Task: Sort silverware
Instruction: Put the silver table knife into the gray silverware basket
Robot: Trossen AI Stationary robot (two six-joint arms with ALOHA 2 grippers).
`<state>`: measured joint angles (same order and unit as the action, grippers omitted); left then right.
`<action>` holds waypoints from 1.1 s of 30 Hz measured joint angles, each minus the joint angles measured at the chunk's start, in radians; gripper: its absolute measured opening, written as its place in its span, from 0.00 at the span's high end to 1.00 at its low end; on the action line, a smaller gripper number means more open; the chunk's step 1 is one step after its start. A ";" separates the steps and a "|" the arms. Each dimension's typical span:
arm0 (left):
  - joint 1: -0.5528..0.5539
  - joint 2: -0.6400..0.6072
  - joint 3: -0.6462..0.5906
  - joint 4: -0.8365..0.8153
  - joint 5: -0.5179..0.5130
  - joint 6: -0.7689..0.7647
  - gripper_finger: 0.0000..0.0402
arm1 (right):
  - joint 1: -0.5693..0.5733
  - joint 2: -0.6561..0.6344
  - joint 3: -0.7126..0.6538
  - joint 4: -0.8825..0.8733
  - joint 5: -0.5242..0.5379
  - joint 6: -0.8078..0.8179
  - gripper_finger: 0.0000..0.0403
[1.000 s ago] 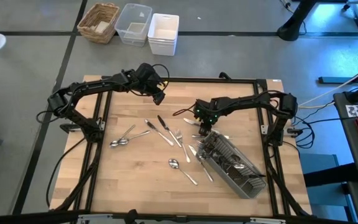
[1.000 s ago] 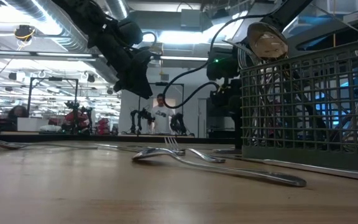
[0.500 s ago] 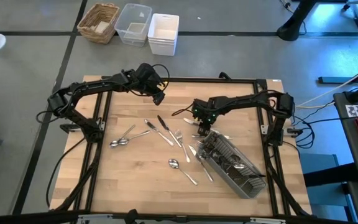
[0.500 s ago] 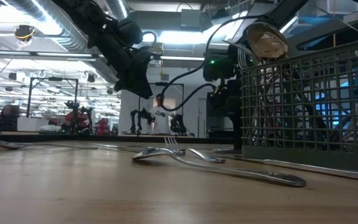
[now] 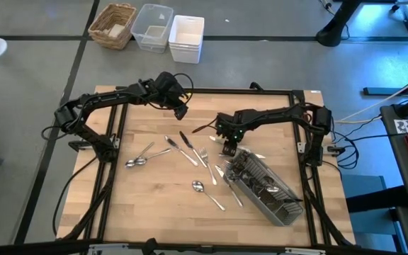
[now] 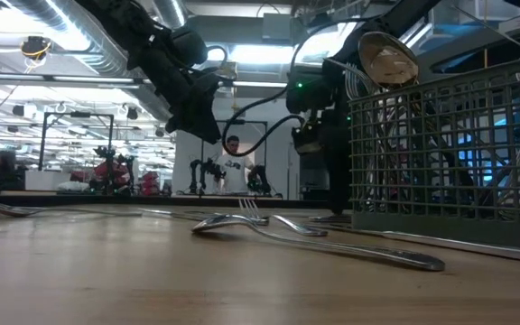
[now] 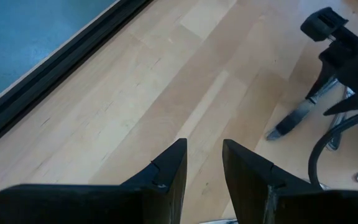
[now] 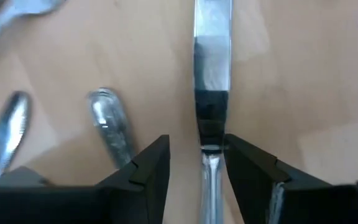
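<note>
Loose silverware lies flat on the wooden table: two spoons [image 5: 139, 160], knives, forks [image 5: 202, 156] and another spoon [image 5: 207, 193]. More pieces stand in the grey caddy [image 5: 264, 185], among them a spoon [image 6: 386, 59]. My right gripper [image 5: 227, 145] is low at the caddy's far-left end. It is open, with a table knife [image 8: 211, 74] running between its fingers, blade pointing to the table's left. The knife sits close to one finger; I cannot tell whether it touches. My left gripper [image 5: 181, 110] hangs above the table's far left part, narrowly open and holding nothing.
A spoon handle [image 8: 107, 121] lies beside the right gripper's fingers. A wicker basket [image 5: 113, 25], a clear bin [image 5: 152, 27] and a white bin [image 5: 185, 37] stand on the floor beyond the table's far edge. Black frame rails border the table. Bare wood shows along the near-left part.
My right gripper has shifted a little toward the table's left, away from the caddy. The left arm and the loose silverware have kept still.
</note>
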<state>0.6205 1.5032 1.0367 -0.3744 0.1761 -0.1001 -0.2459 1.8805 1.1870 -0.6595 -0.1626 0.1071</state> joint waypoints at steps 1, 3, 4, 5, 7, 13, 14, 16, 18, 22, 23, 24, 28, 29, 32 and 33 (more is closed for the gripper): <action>0.000 0.000 0.000 0.000 0.000 0.000 0.76 | 0.001 0.000 0.000 -0.005 0.021 0.000 0.62; 0.000 0.000 0.000 0.000 0.000 0.000 0.76 | 0.005 0.000 0.000 -0.018 0.049 -0.001 0.62; 0.000 0.000 0.000 0.000 0.000 0.000 0.76 | 0.005 0.000 0.000 -0.029 0.067 0.000 0.62; 0.000 0.000 0.000 0.000 0.000 0.002 0.76 | 0.005 0.000 0.000 -0.036 0.083 0.000 0.62; 0.000 0.000 0.000 0.000 0.000 0.006 0.76 | 0.005 0.000 0.000 -0.050 0.096 -0.001 0.62; 0.000 0.000 0.000 0.000 0.000 0.022 0.76 | 0.005 0.004 -0.008 -0.045 0.099 0.000 0.62; 0.000 0.000 0.000 0.000 0.000 0.022 0.76 | 0.005 0.004 -0.017 -0.035 0.096 -0.001 0.62; 0.000 0.000 0.000 0.000 0.000 0.022 0.76 | 0.005 0.001 -0.032 -0.020 0.096 0.000 0.62; 0.000 0.000 0.000 0.000 0.000 0.022 0.76 | 0.004 0.000 -0.039 -0.019 0.097 -0.001 0.62; 0.000 0.000 0.000 0.000 0.000 0.022 0.76 | 0.004 0.000 -0.046 -0.003 0.106 0.000 0.64; 0.000 0.000 0.000 0.000 0.000 0.022 0.76 | 0.004 0.000 -0.046 0.002 0.107 0.000 0.66; 0.000 0.000 0.000 0.000 0.000 0.022 0.76 | 0.004 0.000 -0.048 0.007 0.108 0.001 0.69; 0.000 0.000 0.000 0.000 0.000 0.022 0.76 | 0.002 0.000 -0.048 0.017 0.110 0.002 0.83; 0.000 0.000 0.000 0.000 0.000 0.022 0.76 | 0.002 0.000 -0.048 0.018 0.109 0.002 0.87; 0.000 0.000 0.000 0.001 0.000 0.022 0.76 | 0.002 0.000 -0.049 0.035 0.099 0.001 0.97; 0.000 0.000 0.000 0.002 0.000 0.022 0.76 | 0.002 0.002 -0.047 0.047 0.090 0.000 0.98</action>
<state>0.6205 1.5032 1.0367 -0.3728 0.1762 -0.0780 -0.2436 1.8823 1.1399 -0.6128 -0.0730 0.1071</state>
